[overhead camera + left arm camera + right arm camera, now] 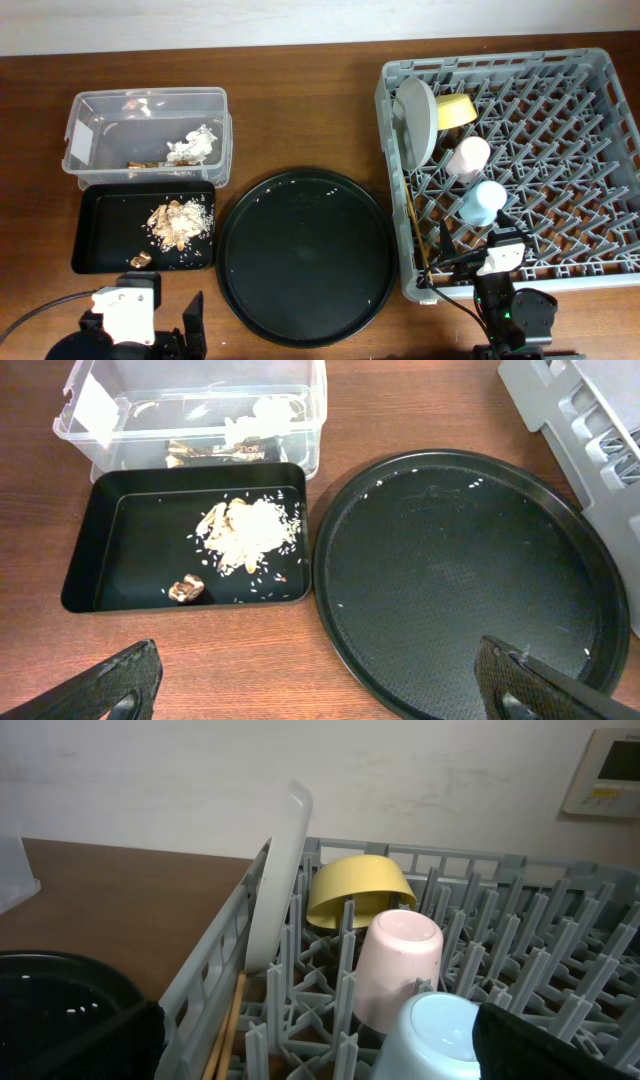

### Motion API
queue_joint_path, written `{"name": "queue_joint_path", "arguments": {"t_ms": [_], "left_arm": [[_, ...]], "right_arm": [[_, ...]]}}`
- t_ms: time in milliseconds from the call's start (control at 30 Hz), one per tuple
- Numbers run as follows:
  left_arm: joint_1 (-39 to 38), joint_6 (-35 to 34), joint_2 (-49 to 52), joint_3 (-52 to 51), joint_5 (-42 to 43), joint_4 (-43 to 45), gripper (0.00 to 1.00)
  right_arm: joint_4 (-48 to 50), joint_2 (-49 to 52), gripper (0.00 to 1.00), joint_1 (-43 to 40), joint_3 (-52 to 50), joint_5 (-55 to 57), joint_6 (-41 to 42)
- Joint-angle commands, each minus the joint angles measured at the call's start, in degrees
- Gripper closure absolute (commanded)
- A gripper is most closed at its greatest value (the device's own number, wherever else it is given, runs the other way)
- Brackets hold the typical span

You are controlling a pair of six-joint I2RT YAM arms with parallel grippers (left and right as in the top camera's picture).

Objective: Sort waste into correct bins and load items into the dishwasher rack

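Note:
The grey dishwasher rack (560, 150) holds the grey plate (416, 120) upright, the yellow bowl (455, 110), the pink cup (467, 156), the light blue cup (481, 202) and the chopsticks (421, 230) along its left wall. They also show in the right wrist view: plate (280, 870), bowl (355, 888), pink cup (398, 965), blue cup (432, 1040), chopsticks (228, 1025). The clear tub (100, 130) holds white tissue (192, 147) and a brown wrapper (145, 163). The black tray (100, 235) holds tan scraps (178, 222). My left gripper (320, 685) is open and empty. My right gripper (315, 1040) is open at the rack's front edge.
A large round black tray (305, 255) lies between the bins and the rack, with a few crumbs on it. The tub and black tray sit one behind the other at the left. The rack's right half has bare pegs.

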Motion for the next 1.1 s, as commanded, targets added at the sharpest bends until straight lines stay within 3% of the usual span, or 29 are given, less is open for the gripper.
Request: {"name": "queue_joint_path", "arguments": {"t_ms": [0, 100, 267, 433, 567, 1067], "left_arm": [[-0.87, 0.98, -1.25, -0.76, -0.98, 6.21, 0.01], [-2.47, 1.03, -5.14, -8.63, -1.66, 13.03, 0.01], [-3.02, 0.98, -16.37, -32.11, -0.96, 29.81, 0.01], [-3.87, 0.61, -23.69, -49.77, -1.25, 49.66, 0.01], [-5.27, 0.48, -23.96, -61.61, -1.77, 71.45, 0.01], [-5.7, 0.83, -23.96, -62.62, -1.66, 72.3, 0.01]], "right_arm": [[-0.17, -0.44, 0.01, 0.26, -0.42, 0.52, 0.26], [-0.17, -0.44, 0.01, 0.26, -0.42, 0.52, 0.26], [-0.17, -0.44, 0.01, 0.26, -0.42, 0.5, 0.26], [-0.17, -0.44, 0.01, 0.26, -0.42, 0.52, 0.26], [-0.17, -0.44, 0.01, 0.26, -0.42, 0.5, 0.26], [-0.17, -0.44, 0.01, 0.26, -0.42, 0.52, 0.26]]}}
